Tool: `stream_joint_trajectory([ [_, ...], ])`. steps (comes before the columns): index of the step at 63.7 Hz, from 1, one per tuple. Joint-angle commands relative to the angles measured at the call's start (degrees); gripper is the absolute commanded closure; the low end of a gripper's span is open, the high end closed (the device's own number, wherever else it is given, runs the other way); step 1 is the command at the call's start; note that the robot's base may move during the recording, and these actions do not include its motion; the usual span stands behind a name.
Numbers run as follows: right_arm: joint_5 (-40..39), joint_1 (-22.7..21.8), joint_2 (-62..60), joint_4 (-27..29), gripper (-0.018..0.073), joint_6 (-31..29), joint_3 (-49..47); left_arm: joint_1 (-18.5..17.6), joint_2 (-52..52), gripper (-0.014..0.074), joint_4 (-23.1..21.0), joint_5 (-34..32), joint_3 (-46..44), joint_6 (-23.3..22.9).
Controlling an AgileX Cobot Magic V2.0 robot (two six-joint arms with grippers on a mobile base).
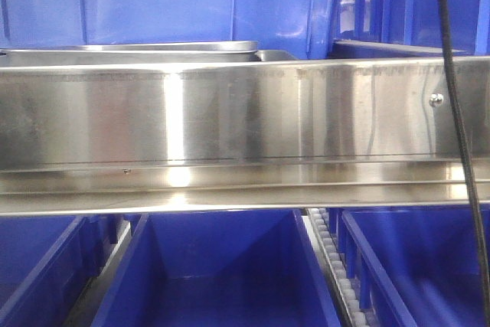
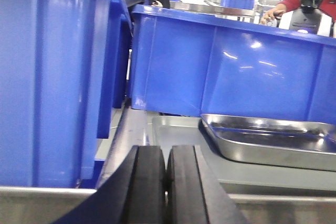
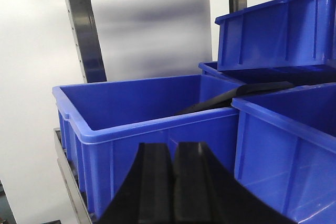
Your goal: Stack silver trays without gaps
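Note:
In the left wrist view a shiny silver tray (image 2: 273, 142) lies at the right, resting on a flatter, duller silver tray (image 2: 176, 129) whose rim shows at its left. My left gripper (image 2: 167, 153) is shut with nothing in it, low in the view, short of the trays and left of the shiny one. From the front view only the tray rims (image 1: 153, 53) show, above the steel rail. My right gripper (image 3: 172, 150) is shut and empty in front of a blue bin, with no tray in its view.
A long steel shelf rail (image 1: 245, 120) with a screw (image 1: 436, 99) crosses the front view. Blue bins stand behind the trays (image 2: 226, 66), close at the left (image 2: 52, 77), below the rail (image 1: 222, 273) and around the right gripper (image 3: 142, 119). People stand in the background.

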Motion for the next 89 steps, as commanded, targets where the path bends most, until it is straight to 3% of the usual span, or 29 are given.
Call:
stream_joint_trajectory([
  [1, -1.3, 0.1, -0.5, -0.1, 0.0638, -0.4, -0.5, 0.3, -0.3, 0.0602, -0.1, -1.2, -0.1, -0.3],
  [56, -1.3, 0.1, -0.7, -0.1, 0.0638, -0.4, -0.5, 0.3, -0.3, 0.0602, -0.1, -1.2, -0.1, -0.3],
  [66, 4.9, 0.1, -3.8, -0.2, 0.0638, -0.4, 0.3, 0.3, -0.3, 0.0602, -0.1, -1.2, -0.1, -0.3],
  [83, 7.5, -0.1, -18.1, -4.4, 0.0638, -0.5, 16.7, 0.3, -0.3, 0.0602, -0.1, -1.2, -0.1, -0.3],
  [89, 6.2, -2.7, -24.4, -4.6, 0.0638, -0.5, 23.5, 0.3, -0.3, 0.0602, -0.1, -1.2, -0.1, -0.3],
])
